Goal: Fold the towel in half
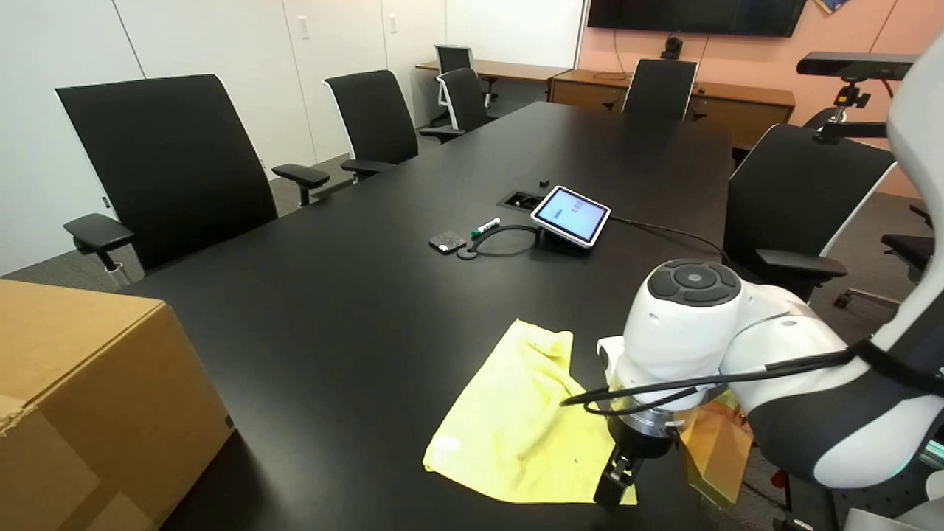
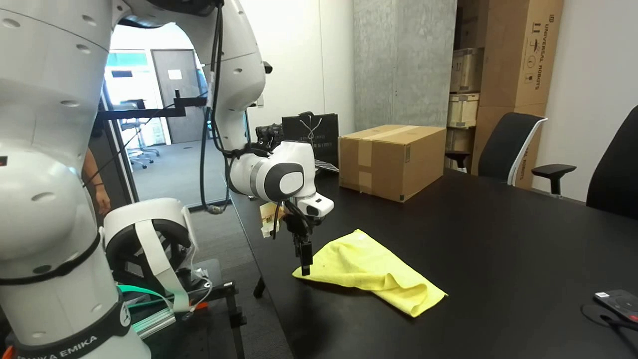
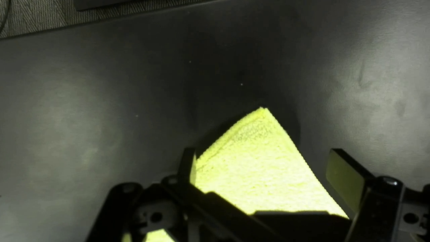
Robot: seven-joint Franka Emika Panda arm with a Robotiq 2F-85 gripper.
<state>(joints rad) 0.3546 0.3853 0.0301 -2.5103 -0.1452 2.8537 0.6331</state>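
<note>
- Black, jointed, two-fingered tool [image 3: 263, 168], foremost in the wrist view, spread wide and gripping nothing.
- Lying rumpled on smooth black bench [image 1: 332, 354]: soft, plain yellow cloth towel [image 1: 509, 428], apparently not yet halved, flanked at one corner [image 3: 262, 131] by the tool.
- Probably at the corner-grasp step; cannot tell contact from clearance.
- Next, likely: lower if needed, pinch that corner, lift, lay across the opposite half.

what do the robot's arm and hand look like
The glossy white, rounded arm has dark grey panels, a round dark grey button disc, slim black cables and white FRANKA EMIKA lettering. Its black, two-fingered mechanical hand ends in blocky, rectangular fingertips.
</note>
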